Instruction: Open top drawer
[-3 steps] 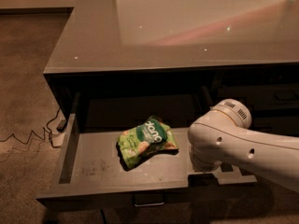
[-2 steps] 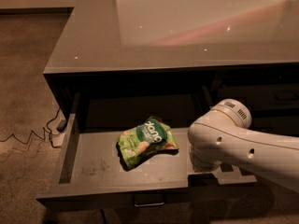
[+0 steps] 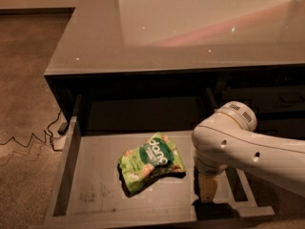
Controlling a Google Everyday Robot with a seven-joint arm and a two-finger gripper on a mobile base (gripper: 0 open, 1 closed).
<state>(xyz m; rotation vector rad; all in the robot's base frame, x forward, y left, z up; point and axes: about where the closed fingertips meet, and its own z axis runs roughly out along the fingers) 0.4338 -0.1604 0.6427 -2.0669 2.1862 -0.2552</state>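
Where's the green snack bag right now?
In the camera view, the green snack bag lies near the middle of the open top drawer, on its floor; the hand hangs just to its right.

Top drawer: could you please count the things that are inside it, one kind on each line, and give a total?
Green snack bag: 1, lying on the floor of the open top drawer, near the middle.
Total: 1
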